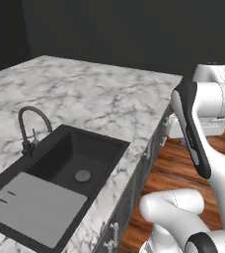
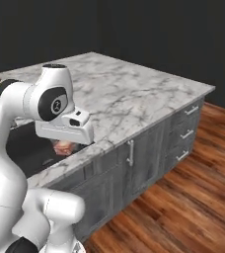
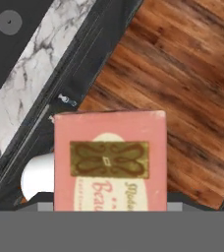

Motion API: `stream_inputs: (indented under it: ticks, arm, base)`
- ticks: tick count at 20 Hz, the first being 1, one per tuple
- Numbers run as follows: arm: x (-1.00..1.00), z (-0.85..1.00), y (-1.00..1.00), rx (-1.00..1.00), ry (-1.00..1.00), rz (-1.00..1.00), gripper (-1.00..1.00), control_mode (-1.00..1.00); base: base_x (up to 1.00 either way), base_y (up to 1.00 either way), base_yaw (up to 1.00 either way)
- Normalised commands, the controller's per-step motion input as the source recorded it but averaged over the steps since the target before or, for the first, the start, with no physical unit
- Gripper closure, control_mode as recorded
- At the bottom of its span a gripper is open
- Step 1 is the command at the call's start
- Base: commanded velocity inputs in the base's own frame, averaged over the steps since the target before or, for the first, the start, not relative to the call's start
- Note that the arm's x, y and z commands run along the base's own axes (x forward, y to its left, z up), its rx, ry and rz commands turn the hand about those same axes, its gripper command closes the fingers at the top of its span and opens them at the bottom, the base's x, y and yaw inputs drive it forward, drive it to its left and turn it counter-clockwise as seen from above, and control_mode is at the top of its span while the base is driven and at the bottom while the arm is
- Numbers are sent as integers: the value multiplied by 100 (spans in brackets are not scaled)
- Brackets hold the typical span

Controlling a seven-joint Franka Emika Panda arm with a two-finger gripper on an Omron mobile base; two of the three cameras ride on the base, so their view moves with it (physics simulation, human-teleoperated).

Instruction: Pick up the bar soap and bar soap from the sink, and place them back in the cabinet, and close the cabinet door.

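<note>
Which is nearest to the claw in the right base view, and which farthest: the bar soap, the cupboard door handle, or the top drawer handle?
1. bar soap, held in the claw.
2. cupboard door handle, right of it, under the counter.
3. top drawer handle, far right end.

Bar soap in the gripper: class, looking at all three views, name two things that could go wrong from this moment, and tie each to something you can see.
1. In the hand view the bar soap hangs over the wooden floor, past the marble counter edge; a slip would likely drop it to the floor.
2. The sink basin looks empty, so the second bar may prove hard to find.
</note>
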Motion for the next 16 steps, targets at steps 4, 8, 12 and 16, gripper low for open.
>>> stream_inputs:
  ticks: [4, 8, 12, 16]
  arm:
    - [0, 0, 0, 0, 0, 0, 100, 100]
    - [0, 0, 0, 0, 0, 0, 100, 100]
    - [0, 0, 0, 0, 0, 0, 100, 100]
    - [0, 0, 0, 0, 0, 0, 100, 100]
  base:
    - [12, -36, -65]
    - [22, -48, -55]
    - [21, -46, -49]
    - [23, -48, -46]
